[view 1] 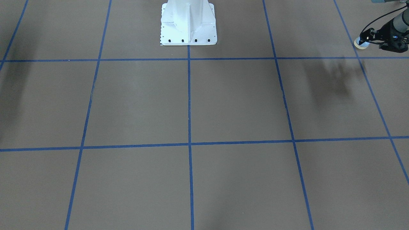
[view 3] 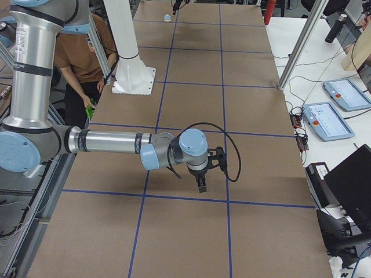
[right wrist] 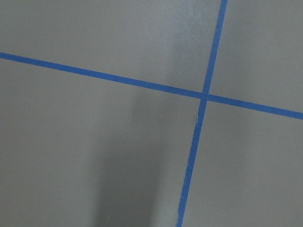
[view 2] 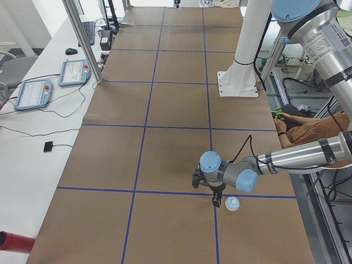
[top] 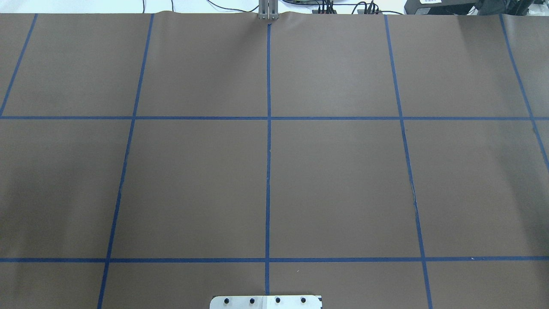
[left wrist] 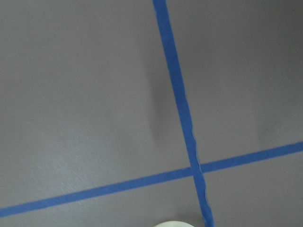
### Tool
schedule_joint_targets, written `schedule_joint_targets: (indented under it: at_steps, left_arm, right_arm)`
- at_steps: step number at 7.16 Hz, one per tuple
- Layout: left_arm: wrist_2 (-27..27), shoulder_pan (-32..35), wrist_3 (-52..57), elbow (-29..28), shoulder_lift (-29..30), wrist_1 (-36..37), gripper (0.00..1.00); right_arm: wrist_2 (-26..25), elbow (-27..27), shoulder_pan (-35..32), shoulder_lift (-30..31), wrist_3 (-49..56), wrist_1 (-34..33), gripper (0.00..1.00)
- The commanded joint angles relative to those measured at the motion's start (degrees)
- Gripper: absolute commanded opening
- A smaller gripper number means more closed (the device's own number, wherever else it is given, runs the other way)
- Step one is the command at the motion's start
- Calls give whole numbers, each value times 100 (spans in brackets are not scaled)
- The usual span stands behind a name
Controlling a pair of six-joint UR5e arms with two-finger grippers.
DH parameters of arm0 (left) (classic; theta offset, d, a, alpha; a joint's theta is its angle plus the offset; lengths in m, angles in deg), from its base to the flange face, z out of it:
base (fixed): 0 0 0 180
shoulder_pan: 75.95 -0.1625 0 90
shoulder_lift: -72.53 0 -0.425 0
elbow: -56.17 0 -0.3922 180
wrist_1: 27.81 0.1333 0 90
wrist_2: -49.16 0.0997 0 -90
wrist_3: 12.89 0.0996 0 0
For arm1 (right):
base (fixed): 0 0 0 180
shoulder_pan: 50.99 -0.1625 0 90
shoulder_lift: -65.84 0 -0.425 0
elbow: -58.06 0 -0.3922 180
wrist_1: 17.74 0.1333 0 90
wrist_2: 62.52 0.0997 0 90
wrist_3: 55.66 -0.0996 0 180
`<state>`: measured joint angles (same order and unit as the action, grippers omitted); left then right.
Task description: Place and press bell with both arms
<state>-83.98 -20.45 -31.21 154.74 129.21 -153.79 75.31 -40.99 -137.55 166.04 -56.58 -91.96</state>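
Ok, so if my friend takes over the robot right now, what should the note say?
Left gripper: hangs close to the bell at the left end of the table; jaws wide open.
Right gripper: hangs over the table at the other end; jaws unclear.
Bell: seems to sit on the table beside the left gripper, apparently not gripped.
Done: nothing that shows.
Left: place the bell, then press it.
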Motion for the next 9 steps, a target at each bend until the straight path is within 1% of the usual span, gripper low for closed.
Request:
schedule_joint_targets:
  at_steps: [1, 3, 4, 6, 8, 9]
  left_arm:
    - [25, -303, -347, -283, -149, -462, 100]
    - [42, -408, -391, -452, -96, -594, 100]
    - [25, -609, -531, -461, -26, -603, 100]
    - [34, -804, -558, -733, 202, -621, 100]
    - [16, -840, -585, -743, 168, -647, 100]
    - [7, -848, -593, -751, 98, -778, 100]
  right_arm:
    - [-20, 8, 35, 0, 4, -5, 100]
    - [-11, 17, 61, 0, -5, -5, 100]
    - [-11, 17, 61, 0, -5, -5, 100]
    - [-81, 34, 105, 0, -5, -5, 100]
    - [-81, 43, 123, 0, -14, 4, 100]
    - [-81, 61, 123, 0, -14, 4, 100]
